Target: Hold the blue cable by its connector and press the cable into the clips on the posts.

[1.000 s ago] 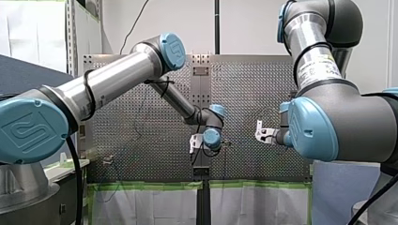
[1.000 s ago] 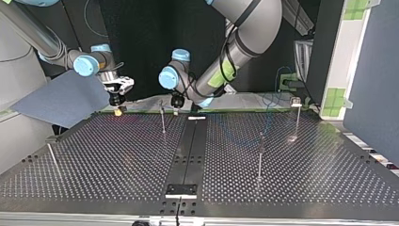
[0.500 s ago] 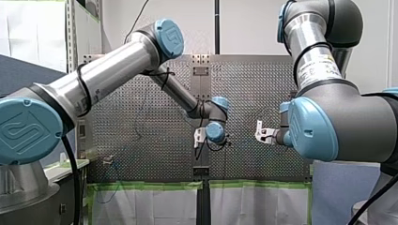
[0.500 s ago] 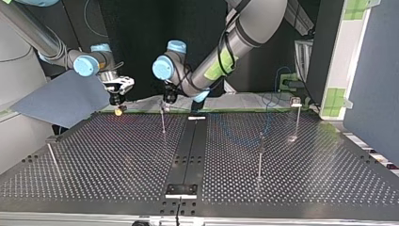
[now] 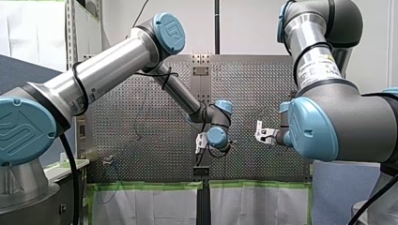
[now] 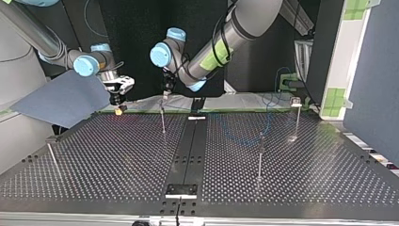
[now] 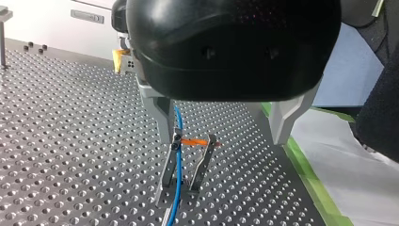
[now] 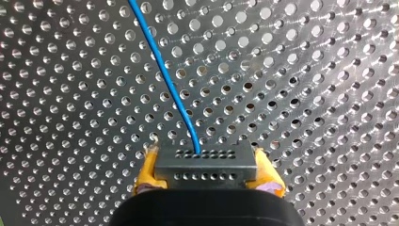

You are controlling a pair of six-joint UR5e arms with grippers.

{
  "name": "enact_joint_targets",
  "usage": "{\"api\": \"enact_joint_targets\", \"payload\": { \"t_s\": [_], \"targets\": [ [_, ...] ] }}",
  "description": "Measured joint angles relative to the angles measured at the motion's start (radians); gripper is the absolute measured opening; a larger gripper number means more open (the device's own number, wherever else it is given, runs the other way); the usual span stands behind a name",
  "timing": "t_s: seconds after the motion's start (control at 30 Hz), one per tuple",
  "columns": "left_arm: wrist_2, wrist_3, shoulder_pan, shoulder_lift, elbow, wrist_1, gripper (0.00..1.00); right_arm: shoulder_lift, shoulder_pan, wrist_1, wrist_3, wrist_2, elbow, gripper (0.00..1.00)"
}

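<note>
Right jaws clamp connector [image 8: 206,165]; blue cable [image 8: 165,75] runs ahead.

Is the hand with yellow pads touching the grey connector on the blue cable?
Touching. The right wrist view shows my right hand's yellow pads pressed against both ends of the grey connector.

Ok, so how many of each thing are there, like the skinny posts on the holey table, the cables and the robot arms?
Posts: 4
Blue cable: 1
Connector: 1
Robot arms: 2
Total: 8
</note>
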Motion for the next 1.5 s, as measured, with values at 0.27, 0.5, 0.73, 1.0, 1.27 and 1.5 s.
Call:
{"api": "enact_joint_targets", "payload": {
  "t_s": [0.27, 0.5, 0.73, 1.0, 1.27, 1.5],
  "targets": [
    [0.000, -0.006, 0.001, 0.000, 0.000, 0.015, 1.00, 0.000, 0.000, 0.000, 0.000, 0.000, 0.000, 0.00],
    [-0.002, -0.010, 0.004, -0.001, -0.001, 0.020, 1.00, 0.000, 0.000, 0.005, 0.000, 0.000, 0.000, 0.00],
    [-0.002, -0.012, 0.003, -0.001, 0.000, 0.024, 1.00, 0.000, 0.000, 0.005, 0.000, 0.000, 0.000, 0.00],
    [-0.008, -0.012, 0.002, 0.000, 0.000, 0.023, 1.00, 0.001, 0.000, 0.006, 0.000, 0.000, 0.000, 0.00],
    [-0.016, -0.012, -0.001, 0.000, 0.000, 0.022, 1.00, 0.000, 0.000, 0.006, 0.000, 0.000, 0.000, 0.00],
    [-0.018, -0.012, -0.004, 0.000, 0.000, 0.021, 1.00, 0.001, 0.000, 0.006, 0.000, 0.000, 0.000, 0.00]
  ]
}}
